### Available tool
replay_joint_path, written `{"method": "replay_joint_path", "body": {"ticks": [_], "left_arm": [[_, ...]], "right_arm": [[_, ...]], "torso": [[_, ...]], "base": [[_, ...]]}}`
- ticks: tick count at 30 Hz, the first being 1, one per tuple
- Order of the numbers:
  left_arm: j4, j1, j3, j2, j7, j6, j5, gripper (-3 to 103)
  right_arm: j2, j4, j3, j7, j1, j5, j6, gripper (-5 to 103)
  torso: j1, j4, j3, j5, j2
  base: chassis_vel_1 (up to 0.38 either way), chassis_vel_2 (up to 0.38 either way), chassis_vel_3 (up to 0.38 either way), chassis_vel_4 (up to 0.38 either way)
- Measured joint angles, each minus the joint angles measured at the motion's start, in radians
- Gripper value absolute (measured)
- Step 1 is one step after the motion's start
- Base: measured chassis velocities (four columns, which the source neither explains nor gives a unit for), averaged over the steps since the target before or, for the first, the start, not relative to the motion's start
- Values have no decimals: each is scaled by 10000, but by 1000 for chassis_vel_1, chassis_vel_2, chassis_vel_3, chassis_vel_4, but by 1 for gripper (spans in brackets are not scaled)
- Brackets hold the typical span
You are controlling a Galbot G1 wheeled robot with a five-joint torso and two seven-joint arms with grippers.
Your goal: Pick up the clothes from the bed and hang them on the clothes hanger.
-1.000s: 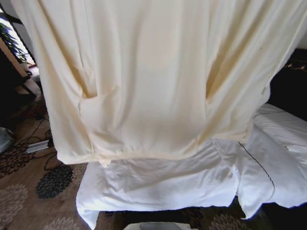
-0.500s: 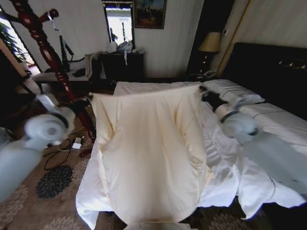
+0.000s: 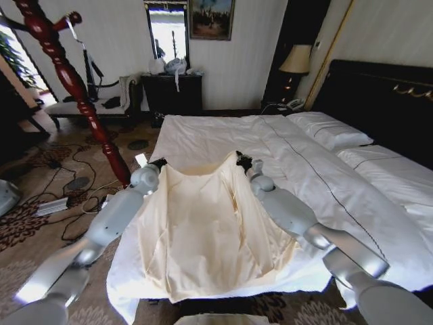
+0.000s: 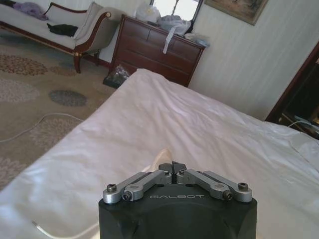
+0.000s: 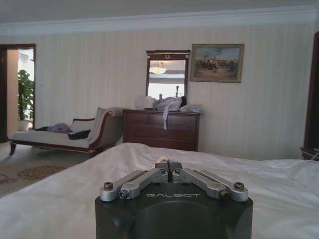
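The clothes [image 3: 210, 230], a cream shirt-like garment, lie spread flat on the near corner of the bed [image 3: 216, 135]. My left gripper [image 3: 157, 163] is shut on the garment's far left corner. My right gripper [image 3: 243, 161] is shut on its far right corner. Both arms reach forward low over the sheet. A pinch of cream fabric pokes out of the shut left gripper [image 4: 173, 167] and of the shut right gripper [image 5: 168, 167]. Left of the bed, a slim dark shape that looks like the clothes hanger [image 3: 88, 64] hangs from a peg of a red wooden stand [image 3: 67, 81].
Cables and a power strip [image 3: 54, 205] lie on the patterned carpet left of the bed. A dark dresser [image 3: 172, 91] and a sofa [image 3: 88, 105] stand along the far wall. Pillows [image 3: 328, 128], a dark headboard [image 3: 379, 95] and a lamp [image 3: 295, 61] are at the right.
A second ago the garment hung right in front of the head camera. Both arms have since swung forward and down, and it now lies spread on the bed.
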Motion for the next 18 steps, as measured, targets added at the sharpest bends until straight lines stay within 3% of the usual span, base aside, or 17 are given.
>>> {"method": "replay_joint_path", "body": {"ticks": [2,8,15,17,18], "left_arm": [[176,-88,56,-263,-100,7,78,0],[1706,-3,149,-2645,-640,3,1260,0],[2152,404,2,-3310,-727,-20,1567,0],[2149,487,-22,-3283,-758,-20,1568,0],[2088,547,-41,-3188,-782,-14,1545,6]], "right_arm": [[87,56,-19,-4,0,72,2,0],[584,410,-126,-554,-738,1319,283,0],[406,846,-416,-490,-1571,1345,157,-3],[395,986,-435,-285,-1697,1330,50,1],[374,1118,-435,-156,-1772,1355,-60,7]], "torso": [[-1,-3,0,-2,0],[-2,-11,-1,-2,2],[-3,-12,-1,1,2],[-3,-9,-1,-1,3],[-3,-7,-1,-2,2]], "base": [[0,0,0,0],[0,0,0,0],[0,0,0,0],[0,0,0,0],[0,0,0,0]]}}
